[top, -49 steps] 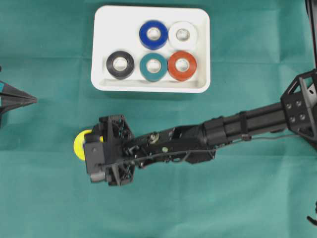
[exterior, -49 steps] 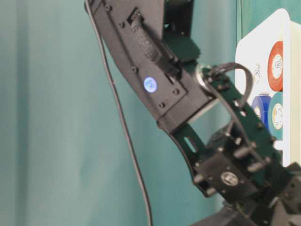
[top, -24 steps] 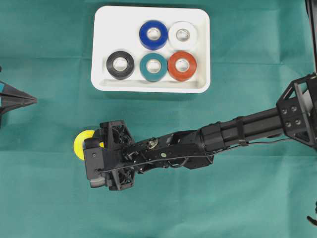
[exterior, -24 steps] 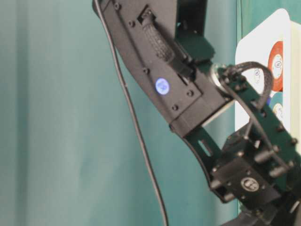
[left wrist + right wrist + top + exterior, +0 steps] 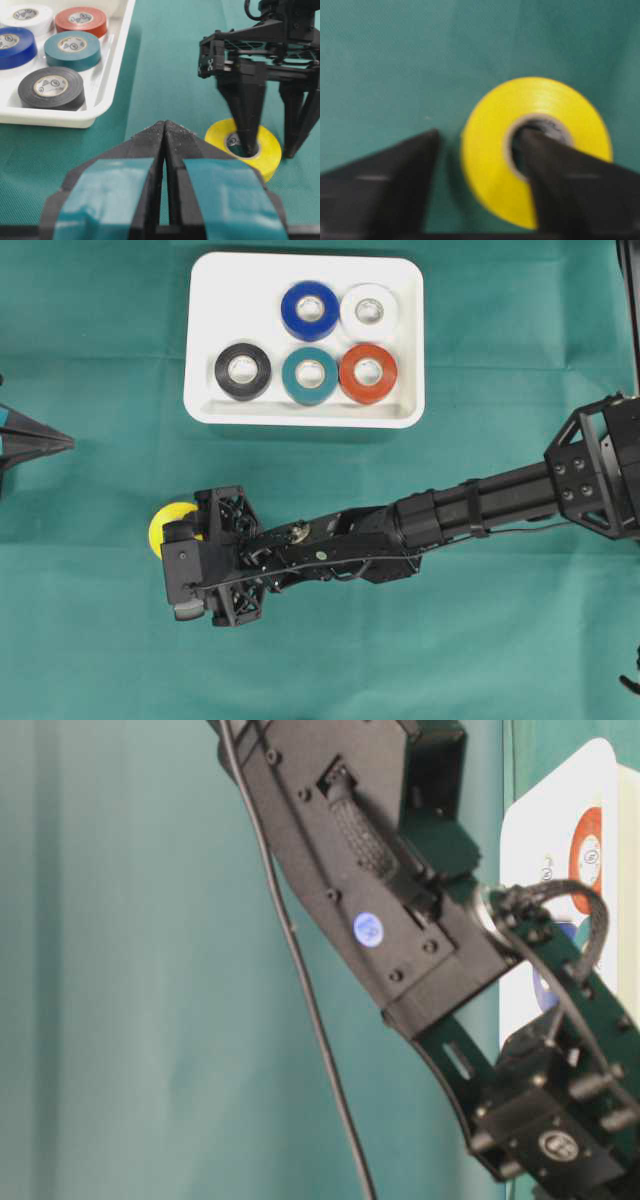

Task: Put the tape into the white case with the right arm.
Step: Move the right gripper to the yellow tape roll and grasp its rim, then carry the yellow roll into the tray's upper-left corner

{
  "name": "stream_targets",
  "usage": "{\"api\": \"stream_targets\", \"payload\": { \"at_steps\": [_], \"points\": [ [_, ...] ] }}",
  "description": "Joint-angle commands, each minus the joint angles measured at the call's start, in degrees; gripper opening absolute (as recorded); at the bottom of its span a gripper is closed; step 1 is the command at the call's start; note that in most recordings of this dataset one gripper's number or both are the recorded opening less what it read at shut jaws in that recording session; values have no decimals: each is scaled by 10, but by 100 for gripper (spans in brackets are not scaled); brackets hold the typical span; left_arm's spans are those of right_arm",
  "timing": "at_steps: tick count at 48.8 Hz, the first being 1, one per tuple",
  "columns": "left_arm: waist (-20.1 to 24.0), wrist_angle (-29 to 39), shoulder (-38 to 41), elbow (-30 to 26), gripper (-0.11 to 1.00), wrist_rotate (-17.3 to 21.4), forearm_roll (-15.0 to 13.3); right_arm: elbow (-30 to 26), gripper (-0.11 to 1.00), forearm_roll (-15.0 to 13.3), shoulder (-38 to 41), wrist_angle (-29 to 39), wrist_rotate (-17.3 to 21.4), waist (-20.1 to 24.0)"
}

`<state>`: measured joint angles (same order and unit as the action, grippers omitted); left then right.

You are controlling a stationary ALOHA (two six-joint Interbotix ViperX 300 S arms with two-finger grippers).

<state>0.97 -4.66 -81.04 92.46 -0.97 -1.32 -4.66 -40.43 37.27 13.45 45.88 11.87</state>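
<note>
R gripper (image 5: 267,147) now lower left vs before, jaws straddling yellow tape (image 5: 246,148) wall, not clamped; L gripper (image 5: 165,131) clenched.

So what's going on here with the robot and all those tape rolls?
The right gripper is down on the yellow tape roll lying on the green cloth, one finger in the roll's core and the other outside its wall; no firm pinch shows. The white case already holds five rolls: black, blue, teal, white and red. The left gripper sits shut, off to the side.
</note>
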Motion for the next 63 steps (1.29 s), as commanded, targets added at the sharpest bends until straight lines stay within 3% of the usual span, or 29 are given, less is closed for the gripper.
{"api": "stream_targets", "payload": {
  "at_steps": [1,4,34,63],
  "points": [
    [1,-7,4,-6,0,-2,0,-12,10,1,-14,8,1,-4],
    [1,-8,4,-5,0,-2,0,-14,2,1,-17,18,1,-4],
    [1,-8,4,-5,0,-2,-1,-15,2,1,-75,41,1,2],
    [0,-8,4,-5,0,-2,0,-14,2,-6,-106,123,1,-14]
  ]
}}
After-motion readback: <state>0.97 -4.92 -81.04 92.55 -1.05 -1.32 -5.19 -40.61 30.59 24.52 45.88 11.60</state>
